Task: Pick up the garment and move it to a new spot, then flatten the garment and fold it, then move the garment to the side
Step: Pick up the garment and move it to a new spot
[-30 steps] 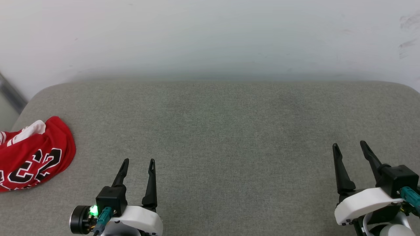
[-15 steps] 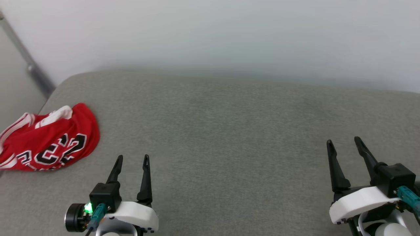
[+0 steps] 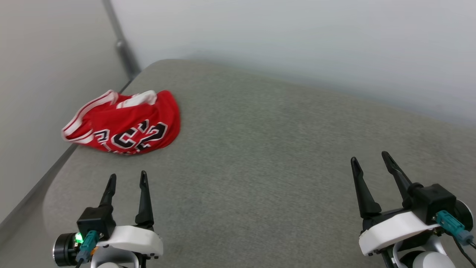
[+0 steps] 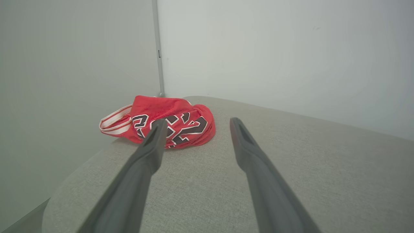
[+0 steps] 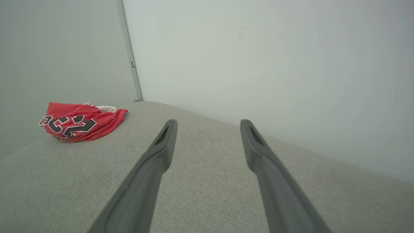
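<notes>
While left gripper (image 3: 127, 174) hangs fingers apart, empty | right gripper (image 3: 369, 156) likewise spread, empty | garment (image 3: 128, 124) crumpled straight ahead of left tips, apart, far leftward of right | long axis crosswise to fingers | left arm nearer, likely picker

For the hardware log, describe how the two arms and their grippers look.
The left gripper and right gripper each have two long, tapering black fingers, slotted near the tip, on a rounded white wrist shell. A black box with a teal cable plug sits on each wrist. The left wrist also carries a lit green lamp beside a black cylinder.
</notes>
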Controlling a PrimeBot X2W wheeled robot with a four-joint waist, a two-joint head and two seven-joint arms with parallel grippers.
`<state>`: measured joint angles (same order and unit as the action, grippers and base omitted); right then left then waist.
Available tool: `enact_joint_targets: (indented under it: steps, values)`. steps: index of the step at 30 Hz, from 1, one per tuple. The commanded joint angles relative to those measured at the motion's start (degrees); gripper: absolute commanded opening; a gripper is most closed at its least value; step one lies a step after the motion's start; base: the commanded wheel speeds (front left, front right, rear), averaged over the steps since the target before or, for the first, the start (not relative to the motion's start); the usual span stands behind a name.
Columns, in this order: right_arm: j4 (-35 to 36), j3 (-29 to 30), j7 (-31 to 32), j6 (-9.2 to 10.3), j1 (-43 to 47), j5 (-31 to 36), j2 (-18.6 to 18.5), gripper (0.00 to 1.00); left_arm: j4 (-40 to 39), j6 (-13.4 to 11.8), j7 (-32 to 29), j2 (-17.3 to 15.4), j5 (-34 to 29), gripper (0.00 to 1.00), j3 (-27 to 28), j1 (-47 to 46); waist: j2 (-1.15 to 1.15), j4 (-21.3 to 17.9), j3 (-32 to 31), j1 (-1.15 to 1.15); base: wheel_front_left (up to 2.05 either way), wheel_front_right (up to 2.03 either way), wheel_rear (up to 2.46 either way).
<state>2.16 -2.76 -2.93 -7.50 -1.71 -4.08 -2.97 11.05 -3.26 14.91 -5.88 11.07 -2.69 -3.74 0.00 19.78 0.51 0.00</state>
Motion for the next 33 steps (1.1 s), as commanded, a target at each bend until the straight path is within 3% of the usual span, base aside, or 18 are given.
enact_joint_targets:
  steps: [1, 9, 18, 26, 33]
  values:
    - [0.4, -0.3, 0.1, 0.02, -0.6, 0.0, 0.1, 1.0, -0.3, -0.1, 0.4, -0.4, 0.2, 1.0, 0.4, 0.6, 0.0, 4.0, 0.6, 0.0, 0.0, 0.0, 0.0]
    - [0.4, -1.1, 0.0, 0.03, -1.0, -0.6, 0.1, 1.0, -0.9, -0.4, 0.3, -0.8, 1.0, 1.0, 1.3, 1.3, 0.0, 8.9, 0.7, 0.0, 0.0, 0.0, 0.0]
    - [0.3, -1.4, 0.0, 0.02, -1.5, -1.0, 0.1, 1.0, -1.1, -0.5, -0.3, -1.4, 1.9, 1.0, 1.6, 1.0, 0.0, 9.9, 0.9, 0.0, 0.0, 0.0, 0.0]
    - [2.1, -1.6, 1.6, 0.02, -3.5, 0.5, 0.1, 1.0, -1.1, -0.6, -3.7, -2.5, 3.0, 1.0, 2.2, -5.7, 0.0, 7.1, 5.1, 0.0, 0.0, 0.0, 0.0]
    - [5.0, -2.6, 3.6, 0.03, -7.3, 2.0, -1.2, 1.0, 0.9, 0.3, -13.2, -6.4, 5.9, 1.0, 4.1, -19.9, 0.0, 1.4, 12.8, 0.0, 0.0, 0.0, 0.0]
